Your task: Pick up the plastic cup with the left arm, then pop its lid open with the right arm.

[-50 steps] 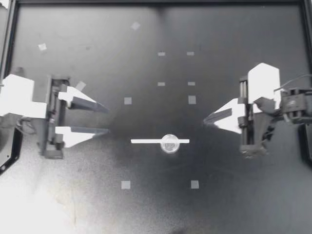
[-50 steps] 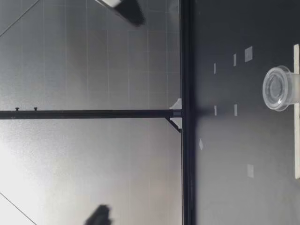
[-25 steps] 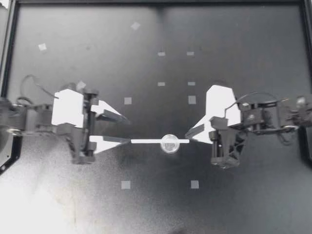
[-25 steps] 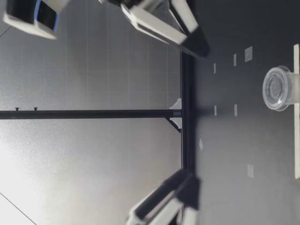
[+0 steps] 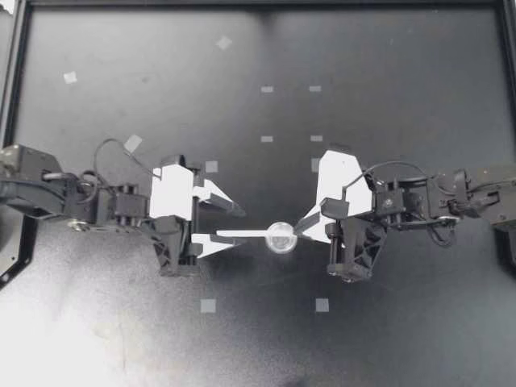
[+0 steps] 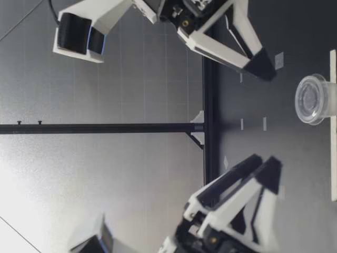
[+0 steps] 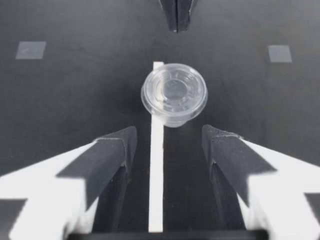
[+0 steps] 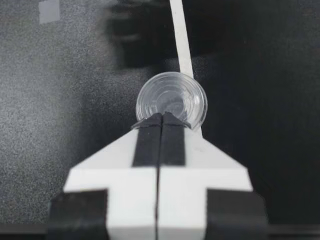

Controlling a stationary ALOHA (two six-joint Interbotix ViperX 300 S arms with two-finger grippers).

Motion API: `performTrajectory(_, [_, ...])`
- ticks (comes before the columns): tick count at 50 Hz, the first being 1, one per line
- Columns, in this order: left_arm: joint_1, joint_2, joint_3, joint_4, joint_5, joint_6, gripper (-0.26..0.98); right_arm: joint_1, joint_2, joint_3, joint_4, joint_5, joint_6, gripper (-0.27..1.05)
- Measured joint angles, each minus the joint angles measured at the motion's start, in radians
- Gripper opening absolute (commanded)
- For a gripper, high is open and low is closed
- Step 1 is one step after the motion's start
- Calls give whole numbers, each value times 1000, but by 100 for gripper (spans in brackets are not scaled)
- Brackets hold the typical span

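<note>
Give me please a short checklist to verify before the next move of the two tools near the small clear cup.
1. The left tool is open: ok. Its fingers stand apart, one on each side of the white strip.
2. The clear plastic cup stands upright on the strip: ok.
3. The cup is centred ahead of the left tool: ok. It is not yet between the fingers.
4. The right tool is open for a grasp: not ok. It is shut and holds nothing.
5. The right tool is clear of the cup: ok. Its tips are above the rim.
</note>
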Motion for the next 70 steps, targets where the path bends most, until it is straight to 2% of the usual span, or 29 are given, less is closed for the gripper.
performTrajectory(21, [-15, 114, -58, 0, 3, -28, 56, 9, 74, -35, -2, -6, 2, -6])
performTrajectory(70, [-17, 245, -160, 0, 0, -14, 57, 9, 86, -25, 0, -8, 34, -6])
